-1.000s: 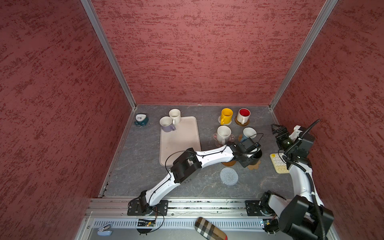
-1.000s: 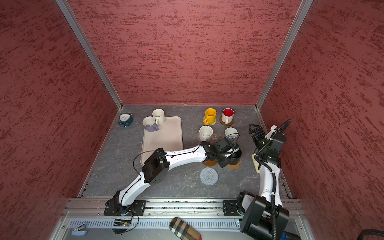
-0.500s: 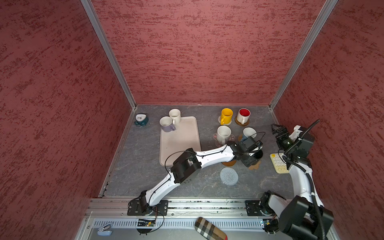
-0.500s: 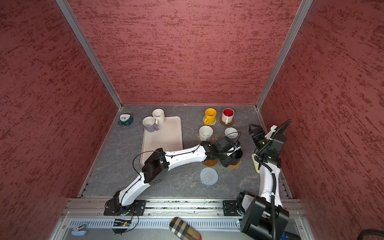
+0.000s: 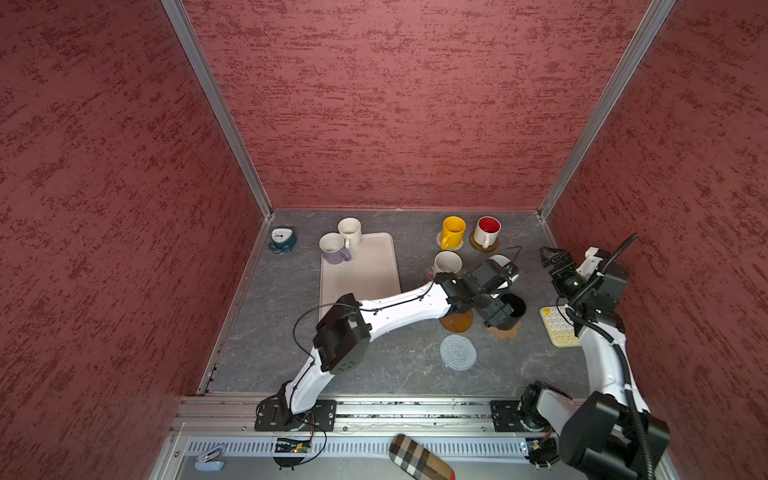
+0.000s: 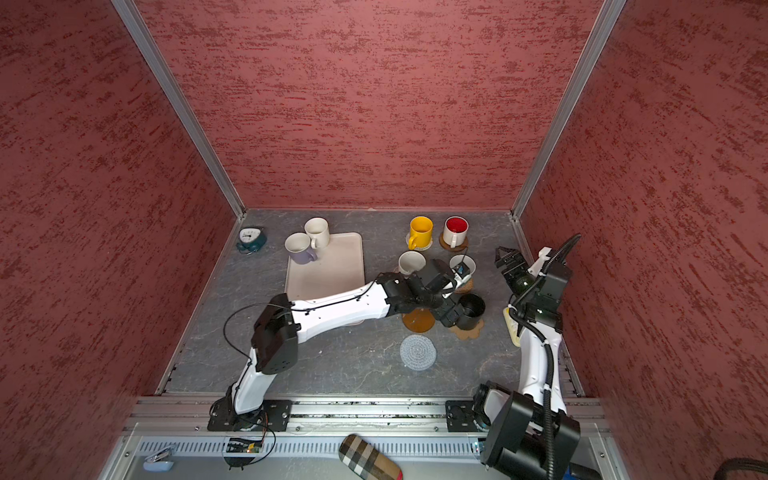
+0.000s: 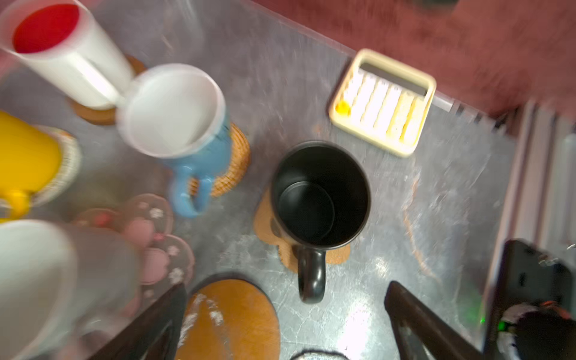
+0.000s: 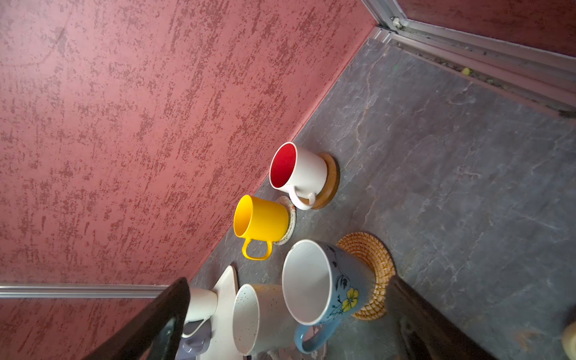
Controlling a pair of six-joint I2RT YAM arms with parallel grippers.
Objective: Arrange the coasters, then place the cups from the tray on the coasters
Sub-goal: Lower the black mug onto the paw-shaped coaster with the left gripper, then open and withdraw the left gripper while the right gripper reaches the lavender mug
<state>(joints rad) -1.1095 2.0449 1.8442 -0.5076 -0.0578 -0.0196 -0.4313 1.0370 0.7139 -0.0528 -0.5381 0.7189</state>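
The black mug point(image 7: 321, 193) is seen upright on the paw-shaped brown coaster point(image 7: 268, 224), at 3 o'clock of the bare brown disc point(image 5: 457, 321). The left hand point(image 7: 285, 290) is spread wide above and back from the mug, untouching, nothing gripped. The right hand point(image 5: 549, 254), likewise spread and empty, is poised above the worktop point(image 5: 374, 365) at the mug's 1 o'clock.

White arms point(image 5: 399, 307), black joints point(image 5: 340, 336), cables point(image 5: 623, 247)

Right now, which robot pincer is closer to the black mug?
Left. The left pincer is open near the black mug; the right pincer hangs open farther off, touching nothing.
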